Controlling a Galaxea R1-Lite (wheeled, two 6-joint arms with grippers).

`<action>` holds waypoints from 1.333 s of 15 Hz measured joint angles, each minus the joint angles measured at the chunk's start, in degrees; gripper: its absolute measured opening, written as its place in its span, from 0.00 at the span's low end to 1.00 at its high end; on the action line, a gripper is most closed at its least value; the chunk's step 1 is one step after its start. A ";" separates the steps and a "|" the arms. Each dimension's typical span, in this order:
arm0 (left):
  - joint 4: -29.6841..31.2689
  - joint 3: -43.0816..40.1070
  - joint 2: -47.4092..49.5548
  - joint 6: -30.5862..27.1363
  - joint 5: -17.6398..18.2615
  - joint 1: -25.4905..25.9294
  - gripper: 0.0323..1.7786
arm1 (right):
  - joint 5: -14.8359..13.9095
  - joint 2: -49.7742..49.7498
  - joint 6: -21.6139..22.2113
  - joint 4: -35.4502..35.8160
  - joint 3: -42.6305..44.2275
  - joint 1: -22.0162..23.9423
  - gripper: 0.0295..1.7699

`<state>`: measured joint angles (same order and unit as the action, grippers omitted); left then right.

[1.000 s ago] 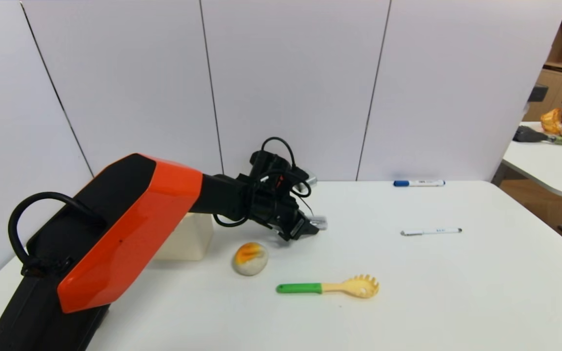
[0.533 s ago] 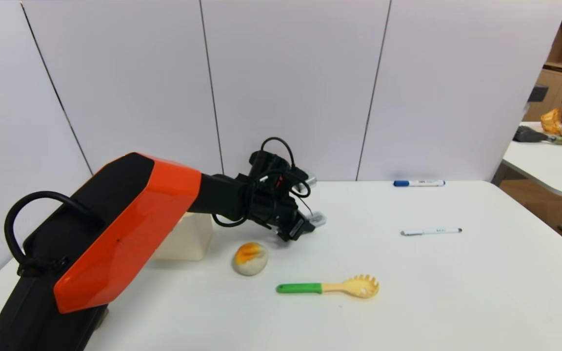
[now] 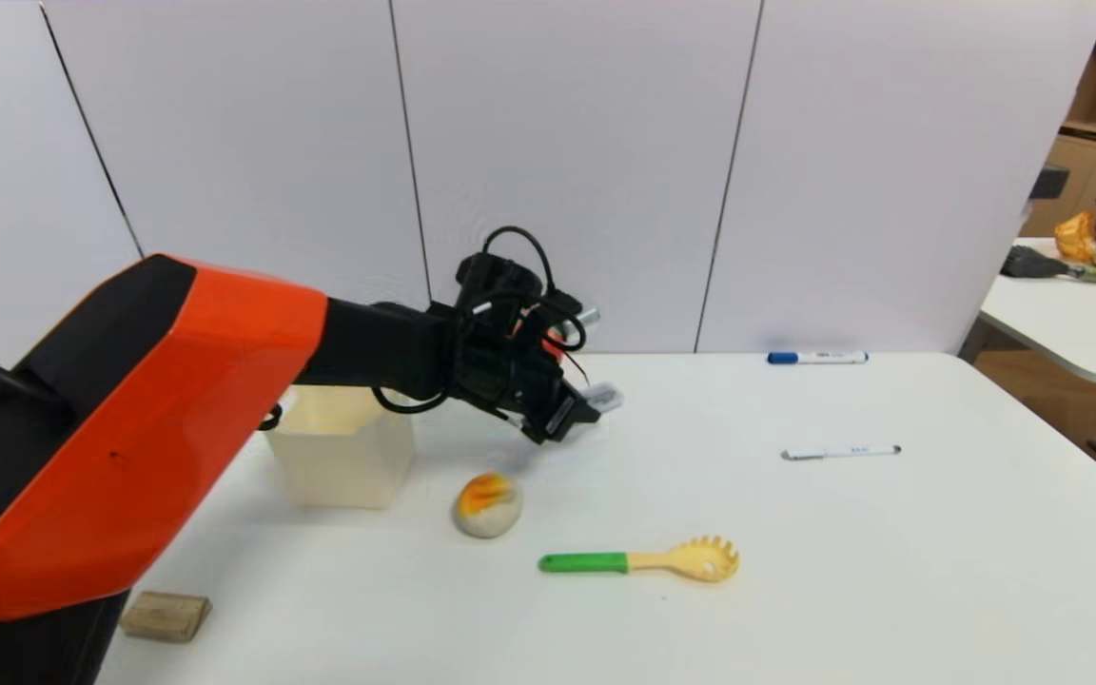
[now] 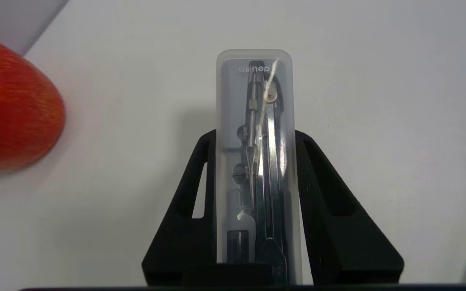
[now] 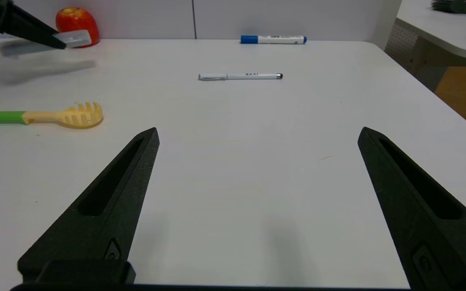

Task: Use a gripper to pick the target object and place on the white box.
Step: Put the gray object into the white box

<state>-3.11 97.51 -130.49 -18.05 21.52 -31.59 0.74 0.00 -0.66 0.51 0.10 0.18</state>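
Left gripper (image 3: 578,415), black two-fingered clamp on black and orange arm: jaws closed tight on long sides of flat grey translucent case (image 4: 255,161) with rounded corners, metal compass visible through lid; case end protruding past fingertips (image 4: 206,141), clear of white table (image 3: 890,552), held aloft right of white box.
Cream-white square plastic bin (image 3: 343,457): on table, left of held case, partly behind arm.
Right gripper (image 5: 257,135): parked low over table's near right area, jaws spread wide, nothing between them.
Round beige and orange bun-like item (image 3: 488,504): on table below left gripper.
Yellow pasta fork with green handle (image 3: 643,561): nearer front edge.
White pen (image 3: 840,452) and blue-capped marker (image 3: 816,358): right side, well apart from case.
Red apple (image 4: 12,105): near back wall.
Small wooden block (image 3: 166,616): front left.
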 joint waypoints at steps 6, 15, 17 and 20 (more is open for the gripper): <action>-2.82 -3.05 12.69 -0.63 -0.11 5.16 0.32 | 0.00 0.00 -0.02 -0.02 0.00 0.00 0.96; -3.86 -16.34 29.20 -1.65 -0.11 16.79 0.32 | 0.02 0.00 -0.02 -0.02 0.00 0.00 0.96; -3.25 -20.59 31.78 -1.60 -0.11 19.02 0.32 | 0.02 0.00 -0.02 -0.02 0.00 0.00 0.96; 2.32 -27.09 34.07 -0.93 -0.10 21.26 0.32 | 0.00 0.00 -0.02 -0.07 0.00 0.00 0.96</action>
<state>-0.79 70.43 -96.42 -18.98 21.42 -10.33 0.74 0.00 -0.68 0.44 0.10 0.18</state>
